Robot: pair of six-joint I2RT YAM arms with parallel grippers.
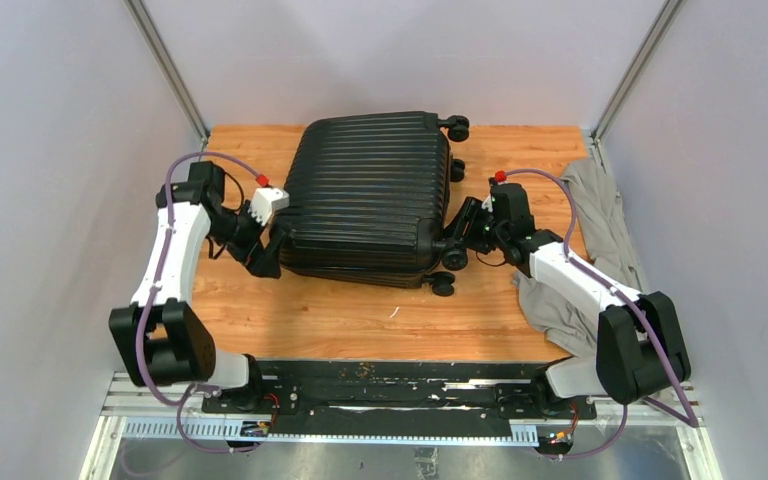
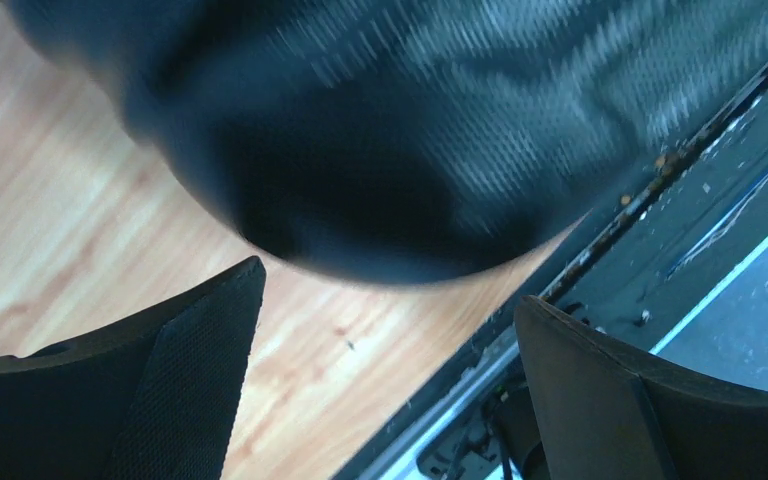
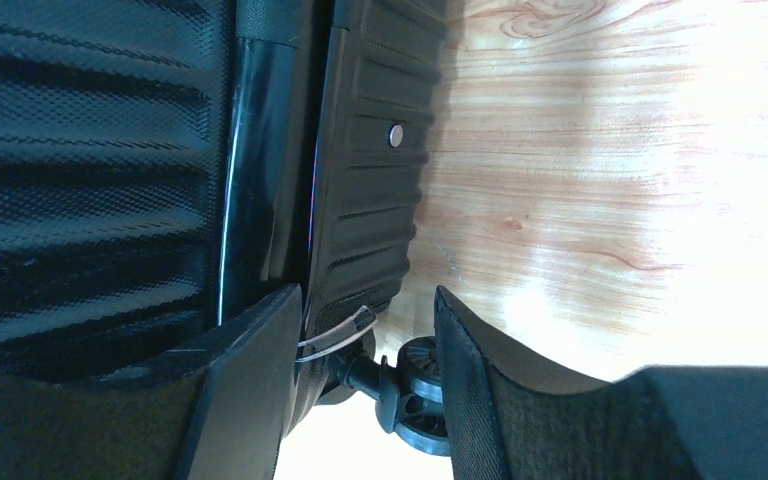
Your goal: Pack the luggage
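Note:
The luggage (image 1: pixel 370 195), a black ribbed hard-shell suitcase, lies flat on the wooden table with its wheels to the right. My left gripper (image 1: pixel 263 262) is at its near left corner. In the left wrist view my left gripper (image 2: pixel 385 310) is open and empty, and the blurred luggage corner (image 2: pixel 410 120) is just beyond the fingertips. My right gripper (image 1: pixel 462 235) is at the luggage's right edge. In the right wrist view my right gripper (image 3: pixel 368 300) is open. Its jaws straddle the lower shell's edge (image 3: pixel 370 200) and a wheel (image 3: pixel 415 400); one finger lies at the seam between the shells.
A grey garment (image 1: pixel 600 220) lies crumpled along the table's right edge, partly under my right arm. The arms' black mounting rail (image 1: pixel 390 385) runs along the near edge. Grey walls close in the left, back and right sides.

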